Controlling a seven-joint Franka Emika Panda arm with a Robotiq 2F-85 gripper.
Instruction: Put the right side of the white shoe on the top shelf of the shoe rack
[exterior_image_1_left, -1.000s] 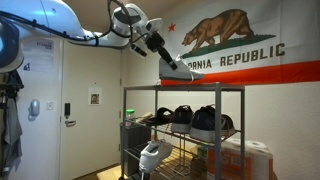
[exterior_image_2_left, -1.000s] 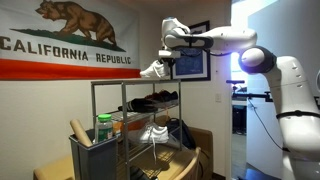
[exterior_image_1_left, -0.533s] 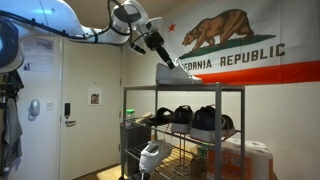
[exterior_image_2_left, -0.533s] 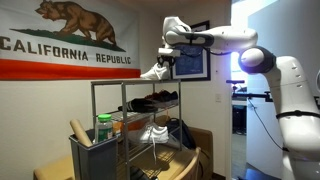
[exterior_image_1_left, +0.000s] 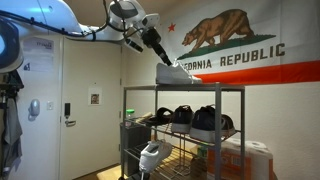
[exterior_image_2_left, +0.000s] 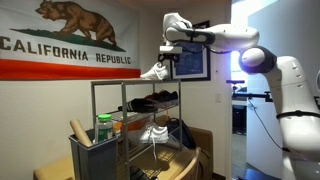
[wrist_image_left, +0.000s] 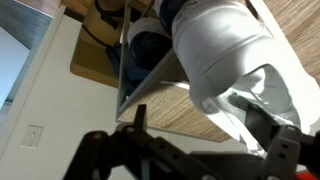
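The white shoe (exterior_image_1_left: 172, 73) lies on the top shelf (exterior_image_1_left: 200, 89) of the grey shoe rack (exterior_image_1_left: 241, 130), near its middle, under the flag. From the other side the white shoe (exterior_image_2_left: 153, 72) sits a little right of the middle of the top shelf (exterior_image_2_left: 125, 83) of the shoe rack (exterior_image_2_left: 94, 120). My gripper (exterior_image_1_left: 163, 60) hangs just above the shoe's heel end, open. The gripper (exterior_image_2_left: 168, 61) shows no grip on it there either. In the wrist view the shoe (wrist_image_left: 225, 60) fills the upper right, and the gripper (wrist_image_left: 200, 135) has its dark fingers (wrist_image_left: 139, 122) spread wide.
Dark shoes (exterior_image_1_left: 190, 118) fill the middle shelf and a second white shoe (exterior_image_1_left: 152, 155) sits lower down. A bin with a green-lidded container (exterior_image_2_left: 104, 128) stands before the rack. The flag (exterior_image_1_left: 235, 45) hangs close behind the top shelf. A door (exterior_image_1_left: 40, 100) is to the side.
The jaws have gone from shut on the shoe to open. The shoe has come down from a tilted hold onto the top shelf, and the gripper has lifted slightly off it.
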